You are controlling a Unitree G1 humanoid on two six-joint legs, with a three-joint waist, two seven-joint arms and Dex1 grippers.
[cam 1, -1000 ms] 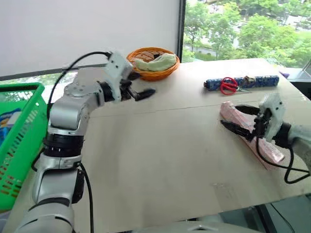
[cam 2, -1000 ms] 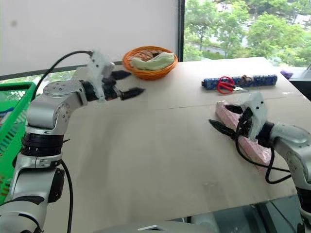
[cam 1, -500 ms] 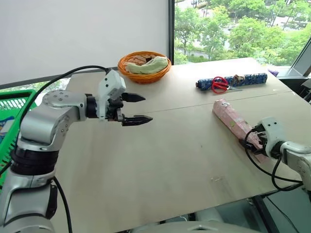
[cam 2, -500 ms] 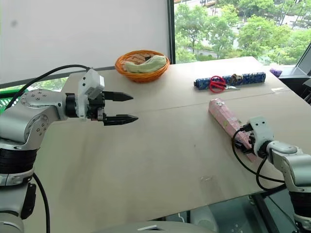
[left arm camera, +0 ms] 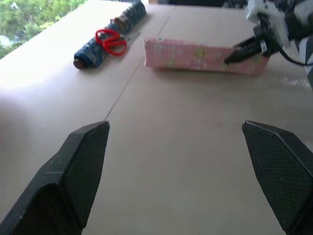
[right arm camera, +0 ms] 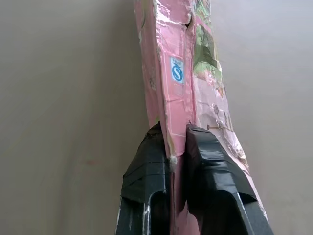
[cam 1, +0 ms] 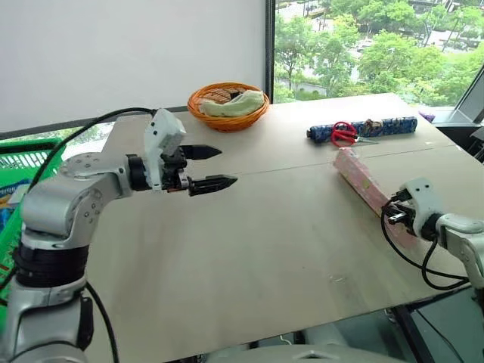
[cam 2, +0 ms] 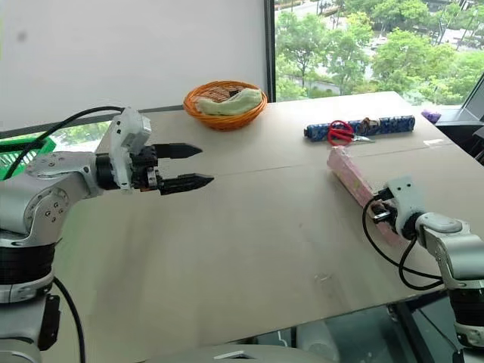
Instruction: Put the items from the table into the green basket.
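A long pink packet (cam 1: 358, 180) lies on the table (cam 1: 249, 249) at the right. My right gripper (right arm camera: 171, 133) is shut on its near end, one finger on each side (cam 1: 395, 215). Red-handled scissors (cam 1: 344, 133) rest on a dark blue patterned roll (cam 1: 382, 126) at the back right. Over the table's left half my left gripper (cam 1: 225, 166) hovers open, holding nothing and pointing towards the right. The green basket (cam 1: 29, 144) shows at the far left edge, beside the table.
A round orange wicker basket (cam 1: 227, 102) holding a pale green cloth stands at the back centre by the window. A thin seam (cam 1: 302, 166) crosses the tabletop. The table's front edge runs close behind my right arm.
My right gripper has sunk to the pink packet's near end and shut on it. The left gripper drew back a little and stays open. The camera has shifted.
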